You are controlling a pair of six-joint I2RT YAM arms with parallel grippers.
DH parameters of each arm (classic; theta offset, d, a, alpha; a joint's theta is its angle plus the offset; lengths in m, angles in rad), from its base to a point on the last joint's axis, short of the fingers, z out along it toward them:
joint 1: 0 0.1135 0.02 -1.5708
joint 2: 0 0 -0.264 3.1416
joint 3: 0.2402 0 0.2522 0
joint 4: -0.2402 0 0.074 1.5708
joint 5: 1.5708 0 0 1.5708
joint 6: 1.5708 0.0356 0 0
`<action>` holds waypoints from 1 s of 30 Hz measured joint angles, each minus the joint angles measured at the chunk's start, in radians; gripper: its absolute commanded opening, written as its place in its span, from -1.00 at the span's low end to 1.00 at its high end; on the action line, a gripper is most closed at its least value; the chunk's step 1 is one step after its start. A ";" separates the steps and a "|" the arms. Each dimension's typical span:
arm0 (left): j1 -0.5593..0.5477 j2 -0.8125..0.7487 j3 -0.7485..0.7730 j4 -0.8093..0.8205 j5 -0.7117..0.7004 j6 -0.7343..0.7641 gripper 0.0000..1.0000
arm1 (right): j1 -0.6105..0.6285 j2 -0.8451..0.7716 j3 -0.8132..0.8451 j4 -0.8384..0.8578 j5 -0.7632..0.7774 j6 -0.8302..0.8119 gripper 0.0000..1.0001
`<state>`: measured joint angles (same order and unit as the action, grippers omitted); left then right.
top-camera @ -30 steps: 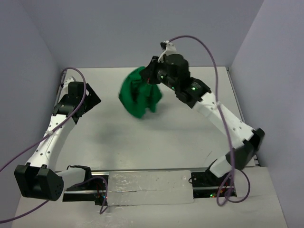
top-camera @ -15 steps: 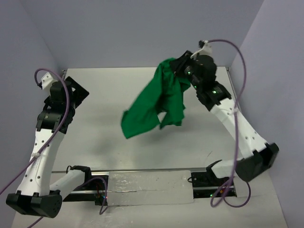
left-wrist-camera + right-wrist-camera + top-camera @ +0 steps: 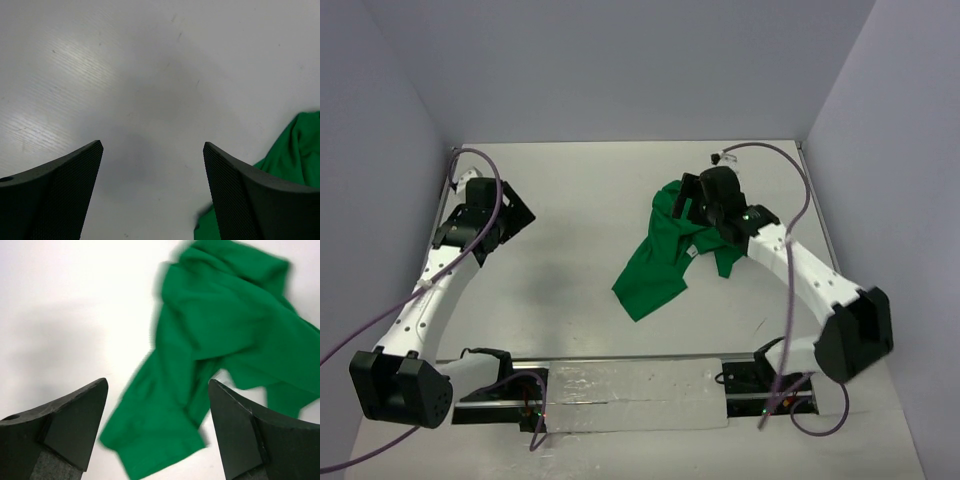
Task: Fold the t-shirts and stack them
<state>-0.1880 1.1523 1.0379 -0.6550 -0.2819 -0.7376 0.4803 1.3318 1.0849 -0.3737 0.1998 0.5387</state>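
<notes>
Green t-shirt (image 3: pixel 225 325) lies crumpled just below the right pincer (image 3: pixel 157 384), jaws parted.

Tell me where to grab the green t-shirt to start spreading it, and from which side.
Pinch the outer corner of the flat end trailing toward the near left, coming down from the open left side. There the green t-shirt lies smooth and thin on the table; its far end is bunched, so a pinch there would likely catch several layers.
</notes>
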 measured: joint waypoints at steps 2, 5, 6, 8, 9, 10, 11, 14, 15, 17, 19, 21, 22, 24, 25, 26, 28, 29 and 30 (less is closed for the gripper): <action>-0.015 0.000 -0.016 0.028 0.029 0.000 0.80 | 0.099 -0.091 -0.030 0.022 0.037 -0.025 0.73; -0.054 0.000 -0.050 0.059 0.052 -0.009 0.82 | 0.247 -0.147 -0.107 0.038 0.069 -0.045 0.74; -0.059 0.002 -0.057 0.061 0.053 -0.011 0.83 | 0.295 -0.134 -0.132 0.032 0.081 -0.047 0.74; -0.066 0.005 -0.069 0.062 0.054 -0.016 0.83 | 0.389 -0.096 -0.174 0.017 0.107 -0.050 0.76; -0.066 0.007 -0.069 0.061 0.051 -0.019 0.83 | 0.436 -0.059 -0.185 0.006 0.120 -0.049 0.77; -0.066 0.008 -0.069 0.061 0.048 -0.023 0.84 | 0.480 -0.015 -0.188 -0.004 0.132 -0.049 0.77; -0.066 0.007 -0.069 0.060 0.043 -0.027 0.84 | 0.518 0.031 -0.188 -0.007 0.146 -0.049 0.78; -0.066 0.001 -0.069 0.060 0.022 -0.041 0.85 | 0.616 0.161 -0.180 -0.010 0.175 -0.058 0.79; -0.066 -0.003 -0.069 0.059 0.015 -0.044 0.85 | 0.642 0.197 -0.176 -0.010 0.182 -0.063 0.79; -0.066 -0.013 -0.069 0.056 0.001 -0.048 0.85 | 0.676 0.249 -0.162 -0.009 0.188 -0.071 0.78; -0.066 -0.020 -0.069 0.053 -0.009 -0.052 0.85 | 0.690 0.293 -0.145 -0.002 0.191 -0.078 0.74; -0.066 -0.023 -0.069 0.049 -0.016 -0.056 0.85 | 0.694 0.333 -0.131 0.010 0.195 -0.080 0.63; -0.066 -0.023 -0.069 0.047 -0.018 -0.057 0.85 | 0.694 0.351 -0.126 0.015 0.197 -0.079 0.52; -0.066 -0.023 -0.069 0.044 -0.018 -0.061 0.85 | 0.694 0.383 -0.118 0.021 0.206 -0.069 0.32; -0.066 -0.023 -0.069 0.044 -0.018 -0.063 0.85 | 0.694 0.394 -0.108 0.026 0.214 -0.065 0.25; -0.066 -0.023 -0.069 0.044 -0.018 -0.064 0.85 | 0.693 0.403 -0.099 0.032 0.222 -0.063 0.16; -0.066 -0.023 -0.069 0.044 -0.018 -0.064 0.85 | 0.693 0.429 -0.083 0.050 0.238 -0.053 -0.21; -0.066 -0.023 -0.069 0.044 -0.018 -0.064 0.85 | 0.693 0.435 -0.081 0.059 0.244 -0.050 -0.41; -0.066 -0.023 -0.069 0.044 -0.018 -0.064 0.85 | 0.693 0.439 -0.078 0.068 0.249 -0.046 -0.63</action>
<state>-0.2539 1.1294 0.9691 -0.6113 -0.2996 -0.8017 1.1736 1.7710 1.0068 -0.3060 0.4484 0.4923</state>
